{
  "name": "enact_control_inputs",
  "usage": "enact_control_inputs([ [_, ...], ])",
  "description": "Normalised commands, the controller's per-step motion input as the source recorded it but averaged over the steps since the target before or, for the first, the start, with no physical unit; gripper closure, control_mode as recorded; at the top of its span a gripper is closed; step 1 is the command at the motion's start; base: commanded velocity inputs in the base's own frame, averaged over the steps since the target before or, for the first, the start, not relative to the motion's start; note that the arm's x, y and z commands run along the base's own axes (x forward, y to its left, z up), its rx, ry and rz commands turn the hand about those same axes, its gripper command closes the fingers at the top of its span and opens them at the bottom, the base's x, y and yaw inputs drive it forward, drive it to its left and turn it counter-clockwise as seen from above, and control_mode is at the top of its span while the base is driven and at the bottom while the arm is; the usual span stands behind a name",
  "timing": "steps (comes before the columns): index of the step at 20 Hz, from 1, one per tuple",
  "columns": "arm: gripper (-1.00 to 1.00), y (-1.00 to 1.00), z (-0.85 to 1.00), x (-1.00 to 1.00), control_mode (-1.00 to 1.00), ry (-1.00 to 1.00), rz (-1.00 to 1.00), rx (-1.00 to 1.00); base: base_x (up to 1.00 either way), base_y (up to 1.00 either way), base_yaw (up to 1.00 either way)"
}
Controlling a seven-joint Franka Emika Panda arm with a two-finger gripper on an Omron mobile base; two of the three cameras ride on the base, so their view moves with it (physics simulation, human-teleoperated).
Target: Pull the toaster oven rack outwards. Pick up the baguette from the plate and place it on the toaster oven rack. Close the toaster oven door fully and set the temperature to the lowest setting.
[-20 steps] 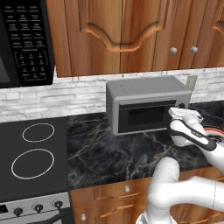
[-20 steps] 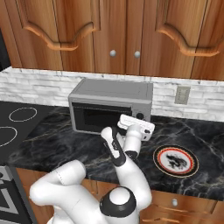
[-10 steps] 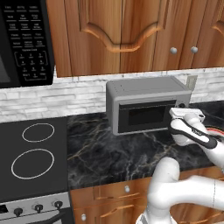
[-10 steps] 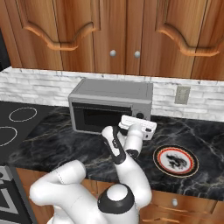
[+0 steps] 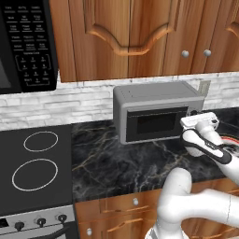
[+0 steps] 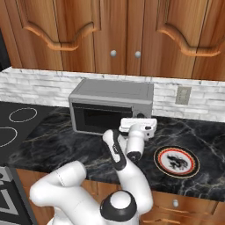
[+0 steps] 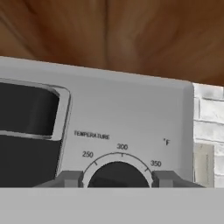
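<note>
Hand (image 7: 117, 178) rotated about level, fingers straddling temperature knob (image 7: 117, 174), grip uncertain; black marble counter (image 5: 116, 158), wooden cabinets (image 6: 110, 35).

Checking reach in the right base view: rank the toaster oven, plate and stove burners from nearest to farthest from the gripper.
1. toaster oven, directly ahead of the gripper.
2. plate, on the counter to the right.
3. stove burners, far left.

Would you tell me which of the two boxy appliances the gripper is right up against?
The light-grey toaster oven on the counter; the gripper straddles its temperature knob. The black microwave hangs far left.
</note>
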Motion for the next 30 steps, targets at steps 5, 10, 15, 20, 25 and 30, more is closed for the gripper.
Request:
enact_control_inputs([
  [5, 1.00, 0.00, 0.17, 0.00, -1.00, -0.10, -0.03, -0.34, 0.00, 0.00, 0.00],
  [10, 1.00, 0.00, 0.12, 0.02, -1.00, -0.09, -0.04, -0.36, 0.00, 0.00, 0.00],
  [15, 1.00, 0.00, 0.03, 0.04, -1.00, -0.08, -0.08, -0.41, 0.00, 0.00, 0.00],
  [20, 1.00, -0.04, 0.00, 0.10, -1.00, 0.00, -0.15, -0.35, 0.00, 0.00, 0.00],
  [25, 1.00, -0.28, -0.10, 0.12, -1.00, 0.01, -0.15, -0.32, 0.00, 0.00, 0.00],
  [30, 1.00, -0.12, -0.26, 0.07, -1.00, 0.00, -0.15, -0.44, 0.00, 0.00, 0.00],
])
